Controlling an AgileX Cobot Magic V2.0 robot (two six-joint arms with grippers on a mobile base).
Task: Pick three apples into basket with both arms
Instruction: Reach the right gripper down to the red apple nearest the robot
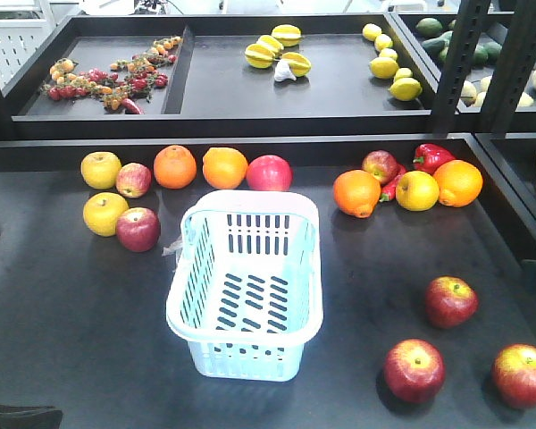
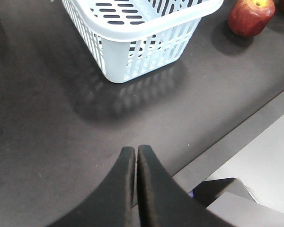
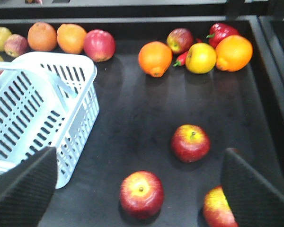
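We see the three apples [image 1: 414, 369] lying loose on the bench [image 1: 71, 340], right of the basket [image 1: 250, 202] and well apart from it; the basket is empty. The right gripper [image 3: 139, 152] hangs above them with its fingers spread wide, holding nothing. The left gripper [image 2: 135, 149] is pressed together and empty, over bare bench short of the basket's near corner. We judge the apples firm, smooth-skinned and fairly weighty — likely to roll if nudged. We would take each from above, across its widest middle, stem up, squeezing moderately — the skin looks slippery.
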